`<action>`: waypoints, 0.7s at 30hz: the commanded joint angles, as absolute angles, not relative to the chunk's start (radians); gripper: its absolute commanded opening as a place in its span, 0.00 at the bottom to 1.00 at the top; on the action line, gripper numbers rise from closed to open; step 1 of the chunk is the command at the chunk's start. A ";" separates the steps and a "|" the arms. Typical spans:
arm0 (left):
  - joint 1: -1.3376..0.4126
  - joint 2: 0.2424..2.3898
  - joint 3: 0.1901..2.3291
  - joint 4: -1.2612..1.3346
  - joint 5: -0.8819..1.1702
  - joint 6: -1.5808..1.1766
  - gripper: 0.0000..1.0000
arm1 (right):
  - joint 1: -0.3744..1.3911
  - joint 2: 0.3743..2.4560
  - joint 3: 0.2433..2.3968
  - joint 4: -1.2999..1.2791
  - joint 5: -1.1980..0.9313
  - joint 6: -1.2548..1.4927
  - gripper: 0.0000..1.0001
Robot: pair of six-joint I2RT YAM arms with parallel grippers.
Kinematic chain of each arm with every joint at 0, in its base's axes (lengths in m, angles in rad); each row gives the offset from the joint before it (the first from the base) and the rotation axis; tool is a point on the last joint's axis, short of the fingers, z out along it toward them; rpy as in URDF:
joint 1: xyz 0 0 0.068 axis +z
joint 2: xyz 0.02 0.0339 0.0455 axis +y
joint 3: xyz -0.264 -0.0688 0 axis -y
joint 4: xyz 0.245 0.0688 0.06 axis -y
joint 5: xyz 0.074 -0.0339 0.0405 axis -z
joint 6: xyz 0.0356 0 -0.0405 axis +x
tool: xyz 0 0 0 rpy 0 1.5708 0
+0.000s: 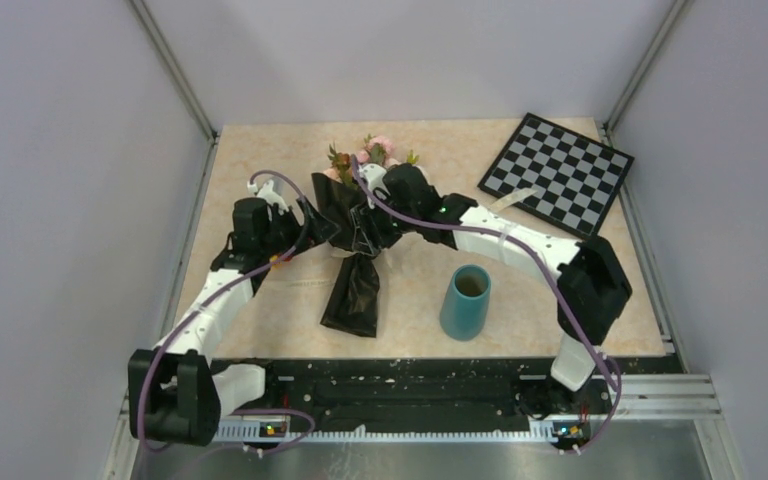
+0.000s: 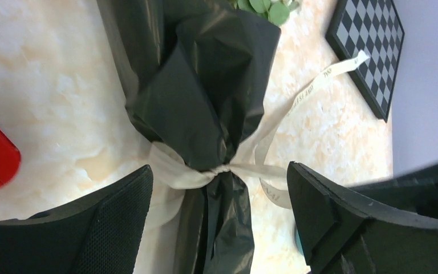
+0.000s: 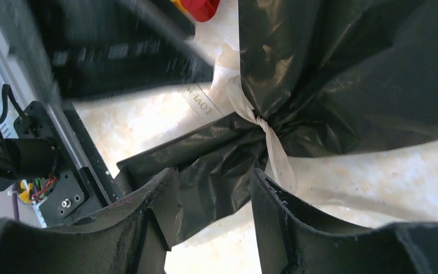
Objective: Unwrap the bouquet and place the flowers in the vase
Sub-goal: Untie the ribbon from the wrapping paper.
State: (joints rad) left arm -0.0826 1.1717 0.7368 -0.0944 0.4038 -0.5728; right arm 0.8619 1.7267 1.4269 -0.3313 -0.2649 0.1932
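Your left claw [image 2: 219, 171] gapes wide, your right claw [image 3: 214, 176] half open, both empty, so pinch a loose ribbon [image 2: 174, 171] tail beside the knot and pull gently.

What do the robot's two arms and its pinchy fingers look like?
The left arm and right arm have white tube-shaped links joined by chunky black joints. A thin purple cable loops along each one. The left gripper and right gripper each have two thick black fingers with a rough, grainy surface.
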 commanded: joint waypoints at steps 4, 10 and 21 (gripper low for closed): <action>-0.144 1.095 0.519 0.024 0.482 -0.712 0.84 | 0.876 1.877 1.563 -0.315 -0.310 0.150 0.43; -0.192 1.126 0.478 0.088 0.472 -0.753 0.70 | 0.876 1.978 1.634 -0.357 -0.307 0.097 0.37; -0.198 1.199 0.483 0.101 0.455 -0.735 0.52 | 0.877 2.059 1.690 -0.373 -0.285 0.065 0.27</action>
